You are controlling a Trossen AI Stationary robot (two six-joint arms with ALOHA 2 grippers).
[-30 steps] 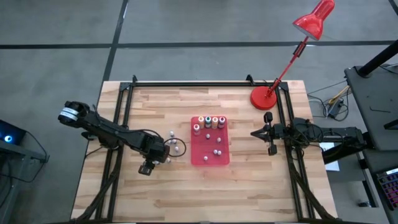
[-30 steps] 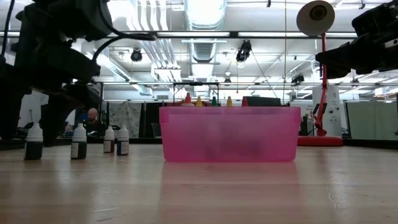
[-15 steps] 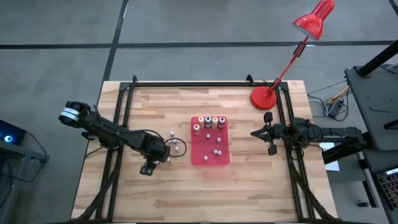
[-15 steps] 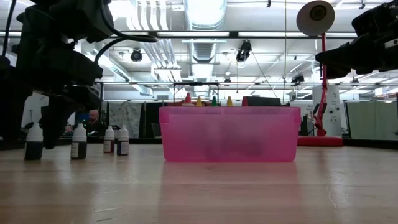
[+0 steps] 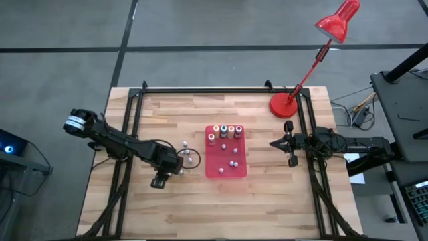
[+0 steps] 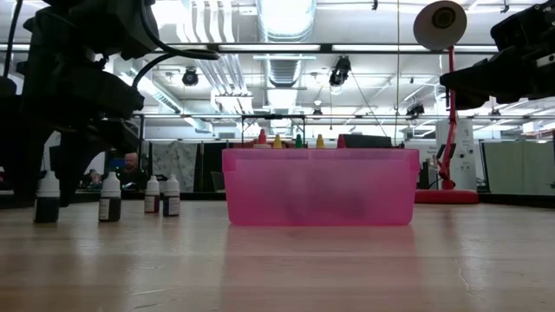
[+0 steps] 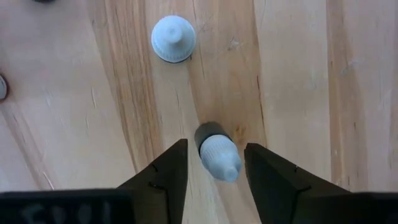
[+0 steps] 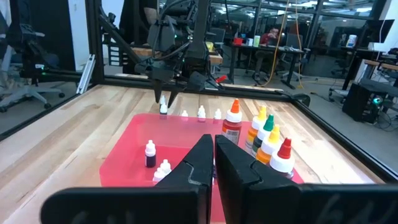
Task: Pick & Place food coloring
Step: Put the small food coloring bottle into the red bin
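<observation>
The left gripper (image 7: 214, 163) is hanging over the wooden tabletop (image 5: 167, 207) left of the red tray (image 5: 225, 170), its fingers (image 7: 163, 175) straddling one small white-capped bottle (image 7: 217, 152) without visibly touching it. A second bottle (image 7: 173, 38) is standing nearby, and the low view is showing four bottles in a row beside the tray. More bottles are sitting inside the tray, taller coloured ones along its far edge. The right gripper (image 5: 273, 143) is waiting right of the tray with fingers clenched on nothing.
</observation>
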